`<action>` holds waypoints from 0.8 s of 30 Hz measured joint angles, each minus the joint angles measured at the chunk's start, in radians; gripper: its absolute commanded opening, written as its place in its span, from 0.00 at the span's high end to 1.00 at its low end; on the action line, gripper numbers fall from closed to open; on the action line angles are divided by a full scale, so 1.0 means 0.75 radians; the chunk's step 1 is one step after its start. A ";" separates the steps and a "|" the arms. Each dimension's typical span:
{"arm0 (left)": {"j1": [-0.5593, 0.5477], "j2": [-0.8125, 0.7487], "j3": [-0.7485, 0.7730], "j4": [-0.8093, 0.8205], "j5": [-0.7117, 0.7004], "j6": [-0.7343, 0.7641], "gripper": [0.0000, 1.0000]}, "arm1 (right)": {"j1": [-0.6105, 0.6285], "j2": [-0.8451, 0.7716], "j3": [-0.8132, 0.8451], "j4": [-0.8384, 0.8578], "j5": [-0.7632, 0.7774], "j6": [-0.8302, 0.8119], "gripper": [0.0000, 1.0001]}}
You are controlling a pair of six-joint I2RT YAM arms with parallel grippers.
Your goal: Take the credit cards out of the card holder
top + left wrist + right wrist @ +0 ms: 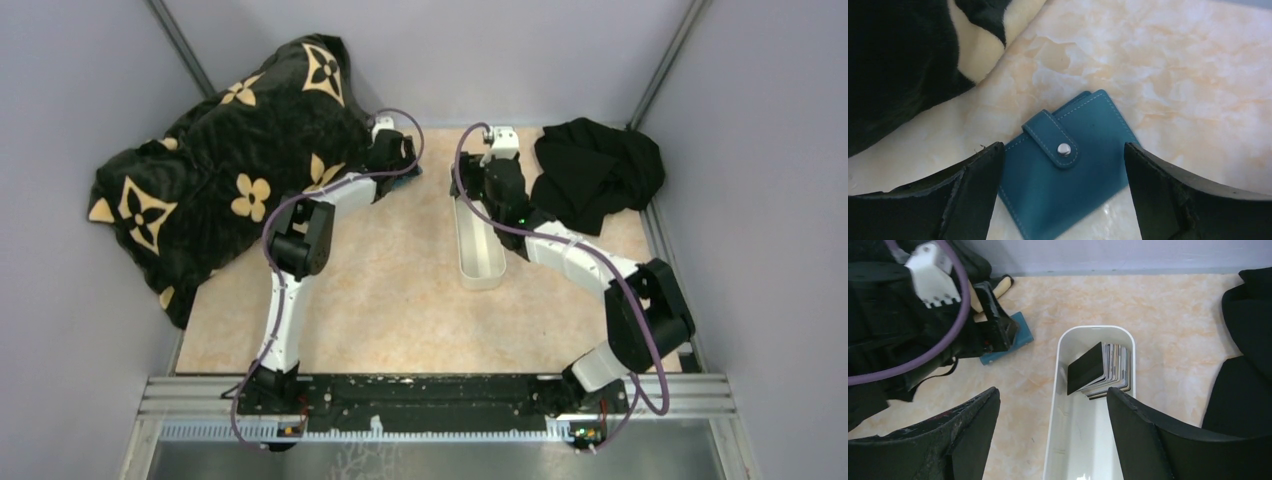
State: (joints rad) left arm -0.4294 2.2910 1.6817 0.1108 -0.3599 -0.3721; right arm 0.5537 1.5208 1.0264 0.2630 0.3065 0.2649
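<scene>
Peach-marbled counter (400,300) inside a grey-walled cell, seen from above, with two robot arms reaching from the 6 o'clock edge toward the far wall. A black blanket (220,170) printed with gold flowers is heaped at 10 o'clock, and a crumpled black cloth (595,170) lies at 1 o'clock.

The left end effector (1063,147) hangs released over the card holder (1073,190), its two dark fingers (973,195) spread wide to either side of the teal wallet and grasping nothing. Whether either finger touches the leather cannot be told. The card holder lies flat on the counter at about 11 o'clock, just beside the blanket's edge, folded shut with its strap fastened by a silver snap (1064,149). Its contents are hidden.

A long white tray (480,265) runs from 12 to 6 o'clock near the middle of the counter. The right end effector (1051,395) hovers above the tray's far end, likewise released and empty, with its fingers wide apart. In the right wrist view a stack of cards (1103,370) stands on edge against the tray's far right side, a dark card leaning at the front. The teal holder shows at 10 o'clock from the tray, apart from it and partly hidden beneath the left arm.
</scene>
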 measured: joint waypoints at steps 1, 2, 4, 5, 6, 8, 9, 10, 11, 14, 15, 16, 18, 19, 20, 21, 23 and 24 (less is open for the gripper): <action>0.001 0.058 0.076 -0.046 0.001 0.013 0.06 | -0.001 -0.019 -0.012 0.006 0.006 -0.001 0.21; 0.004 0.113 0.144 -0.086 0.002 0.028 0.06 | -0.001 -0.028 -0.023 0.010 0.010 -0.001 0.21; 0.009 0.170 0.226 -0.131 0.002 0.051 0.06 | -0.001 -0.035 -0.045 0.011 0.017 -0.001 0.21; 0.014 0.174 0.244 -0.157 0.007 0.057 0.06 | -0.001 -0.035 -0.052 0.009 0.018 -0.001 0.21; 0.017 0.174 0.248 -0.173 0.009 0.060 0.06 | -0.001 -0.034 -0.061 0.004 0.019 -0.001 0.21; 0.023 0.161 0.223 -0.189 0.018 0.047 0.07 | -0.001 -0.031 -0.069 -0.006 0.018 0.001 0.21; 0.025 0.144 0.189 -0.181 0.024 0.036 0.07 | -0.001 -0.027 -0.069 -0.002 0.017 0.001 0.21; 0.027 0.111 0.130 -0.168 0.036 0.023 0.07 | -0.001 -0.023 -0.068 -0.001 0.014 0.002 0.21; 0.028 0.067 0.057 -0.157 0.053 0.007 0.07 | -0.001 -0.016 -0.068 0.001 0.012 0.003 0.21; 0.026 -0.084 -0.174 -0.130 0.084 -0.039 0.07 | -0.001 0.022 -0.063 0.004 -0.004 0.010 0.21; 0.026 -0.141 -0.254 -0.126 0.095 -0.054 0.07 | -0.001 0.040 -0.056 -0.002 -0.012 0.011 0.21; 0.025 -0.182 -0.310 -0.124 0.105 -0.065 0.07 | -0.001 0.055 -0.050 -0.004 -0.020 0.012 0.21; 0.020 -0.281 -0.449 -0.122 0.131 -0.095 0.06 | -0.001 0.088 -0.028 -0.009 -0.027 0.012 0.21; 0.015 -0.329 -0.511 -0.123 0.143 -0.110 0.06 | -0.001 0.101 -0.019 -0.011 -0.031 0.013 0.21; 0.010 -0.370 -0.565 -0.122 0.150 -0.119 0.06 | -0.001 0.109 -0.012 -0.013 -0.032 0.013 0.21; -0.001 -0.425 -0.639 -0.123 0.157 -0.135 0.05 | -0.001 0.111 -0.012 -0.013 -0.031 0.015 0.21; -0.027 -0.525 -0.763 -0.126 0.157 -0.154 0.04 | -0.007 0.111 -0.012 -0.026 -0.032 0.023 0.20; -0.043 -0.567 -0.812 -0.127 0.157 -0.162 0.03 | -0.014 0.111 -0.012 -0.034 -0.034 0.028 0.20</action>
State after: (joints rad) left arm -0.4614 1.8656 1.0725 0.0154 -0.2424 -0.4938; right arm 0.5434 1.6043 1.0176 0.2379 0.2810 0.2863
